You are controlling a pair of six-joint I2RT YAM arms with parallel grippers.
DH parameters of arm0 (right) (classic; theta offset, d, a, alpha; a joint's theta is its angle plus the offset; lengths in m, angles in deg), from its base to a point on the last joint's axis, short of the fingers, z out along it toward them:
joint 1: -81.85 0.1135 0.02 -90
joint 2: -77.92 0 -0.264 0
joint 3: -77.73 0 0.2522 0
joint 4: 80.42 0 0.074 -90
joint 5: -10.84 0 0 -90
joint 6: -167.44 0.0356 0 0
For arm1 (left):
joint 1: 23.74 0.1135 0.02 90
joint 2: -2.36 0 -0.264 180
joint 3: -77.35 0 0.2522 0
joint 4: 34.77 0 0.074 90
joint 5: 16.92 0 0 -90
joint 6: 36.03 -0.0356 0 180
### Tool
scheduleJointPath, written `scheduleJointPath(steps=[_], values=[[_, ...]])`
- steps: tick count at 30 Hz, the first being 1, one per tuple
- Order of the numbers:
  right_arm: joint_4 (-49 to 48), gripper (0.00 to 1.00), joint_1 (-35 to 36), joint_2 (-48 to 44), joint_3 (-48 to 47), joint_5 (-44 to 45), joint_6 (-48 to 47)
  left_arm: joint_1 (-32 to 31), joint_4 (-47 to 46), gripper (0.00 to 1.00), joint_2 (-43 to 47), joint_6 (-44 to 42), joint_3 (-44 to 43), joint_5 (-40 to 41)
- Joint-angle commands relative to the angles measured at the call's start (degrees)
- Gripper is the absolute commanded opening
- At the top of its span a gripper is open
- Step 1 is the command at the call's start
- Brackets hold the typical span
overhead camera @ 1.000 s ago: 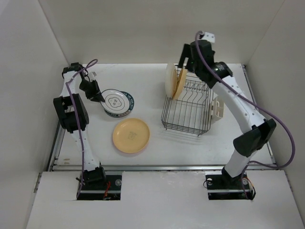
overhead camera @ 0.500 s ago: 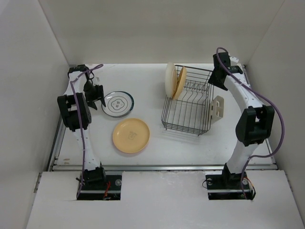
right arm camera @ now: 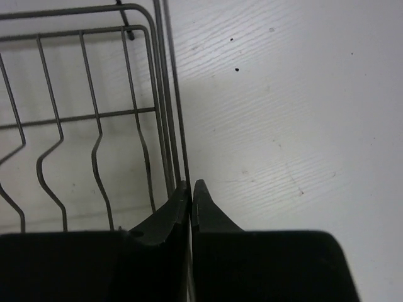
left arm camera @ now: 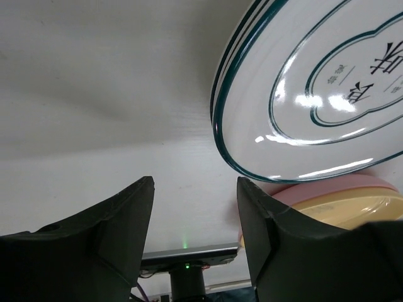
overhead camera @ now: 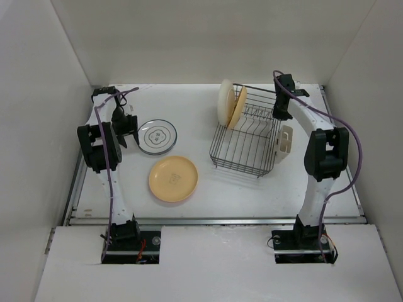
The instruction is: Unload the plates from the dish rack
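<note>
The dark wire dish rack (overhead camera: 245, 141) stands at the right, with a cream plate (overhead camera: 225, 100) and a yellow-orange plate (overhead camera: 237, 108) upright at its far left end. My right gripper (overhead camera: 281, 113) is at the rack's far right rim. In the right wrist view it (right arm camera: 191, 189) is shut on the rim wire (right arm camera: 178, 113). A white ringed plate (overhead camera: 157, 136) lies flat at the left, on another green-rimmed plate (left arm camera: 340, 185). Just left of it, my left gripper (overhead camera: 128, 128) stands open and empty (left arm camera: 195, 207). Another yellow plate (overhead camera: 173, 178) lies nearer me.
A cream slotted cup holder (overhead camera: 284, 139) hangs on the rack's right side. White walls enclose the table on the left, back and right. A metal rail (overhead camera: 214, 220) runs along the near edge.
My left gripper let go of the ringed plate, opened and drew back left. My right arm swung from above the rack's plates to the right rim and shut on the wire; the rack shifted slightly.
</note>
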Motion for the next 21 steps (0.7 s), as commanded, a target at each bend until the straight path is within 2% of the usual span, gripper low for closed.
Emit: scheduleJointPath(steps=[1,7,10,15,20,21], values=[[-7.5,0.0,-1.0,1.0,-2.6,2.2,-3.7,-0.1,2.5,0.52,7.0,-1.0,-0.1,1.0],[-16.8,0.0,-1.0,1.0,-3.2,0.9,-16.7,-0.1,3.1,0.52,7.5,-1.5,-0.1,1.6],[-20.6,0.0,-1.0,1.5,-3.9,-5.0,-22.9,-0.1,3.6,0.52,8.1,-1.5,0.4,2.2],[-23.8,0.0,-1.0,4.4,-7.6,-14.3,-28.5,-0.1,3.6,0.52,8.6,-2.1,1.0,3.3],[-24.6,0.01,-1.0,6.4,-12.0,-14.3,-31.6,-0.1,3.6,0.52,9.9,-2.1,2.1,4.4],[-24.6,0.05,-1.0,7.1,-12.7,-14.3,-32.2,-0.1,3.6,0.52,9.9,-2.1,2.1,4.4]])
